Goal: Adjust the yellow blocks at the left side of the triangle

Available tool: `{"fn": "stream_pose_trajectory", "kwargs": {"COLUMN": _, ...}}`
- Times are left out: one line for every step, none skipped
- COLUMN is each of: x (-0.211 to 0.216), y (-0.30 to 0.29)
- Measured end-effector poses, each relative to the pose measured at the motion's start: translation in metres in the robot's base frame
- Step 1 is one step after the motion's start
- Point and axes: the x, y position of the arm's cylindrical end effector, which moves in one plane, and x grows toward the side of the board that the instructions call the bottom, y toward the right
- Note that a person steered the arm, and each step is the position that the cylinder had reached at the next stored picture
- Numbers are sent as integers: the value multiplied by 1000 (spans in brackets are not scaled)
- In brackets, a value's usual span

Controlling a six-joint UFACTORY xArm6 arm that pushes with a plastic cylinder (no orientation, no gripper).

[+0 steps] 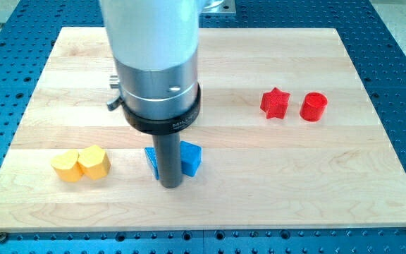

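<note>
Two yellow blocks sit side by side, touching, at the view's lower left: a yellow heart-like block (pixel 67 166) on the left and a yellow hexagonal block (pixel 94 162) on the right. A blue triangle block (pixel 189 157) lies to their right, partly hidden behind my rod; a second blue piece (pixel 151 161) shows at the rod's left, so I cannot tell if it is one block or two. My tip (pixel 171 185) rests on the board just in front of the blue block, well to the right of the yellow blocks.
A red star block (pixel 275 103) and a red cylinder (pixel 314 106) sit at the view's right. The wooden board (pixel 330 183) lies on a blue perforated table. The arm's large grey body hides the board's upper middle.
</note>
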Motion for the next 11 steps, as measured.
{"fn": "stream_pose_trajectory", "kwargs": {"x": -5, "y": -24}}
{"fn": "stream_pose_trajectory", "kwargs": {"x": 6, "y": -67}}
{"fn": "stream_pose_trajectory", "kwargs": {"x": 24, "y": -137}}
{"fn": "stream_pose_trajectory", "kwargs": {"x": 27, "y": -197}}
{"fn": "stream_pose_trajectory", "kwargs": {"x": 28, "y": -174}}
{"fn": "stream_pose_trajectory", "kwargs": {"x": 24, "y": -146}}
{"fn": "stream_pose_trajectory", "kwargs": {"x": 14, "y": -163}}
{"fn": "stream_pose_trajectory", "kwargs": {"x": 11, "y": -153}}
{"fn": "stream_pose_trajectory", "kwargs": {"x": 15, "y": -137}}
{"fn": "stream_pose_trajectory", "kwargs": {"x": 5, "y": -138}}
{"fn": "stream_pose_trajectory", "kwargs": {"x": 2, "y": -122}}
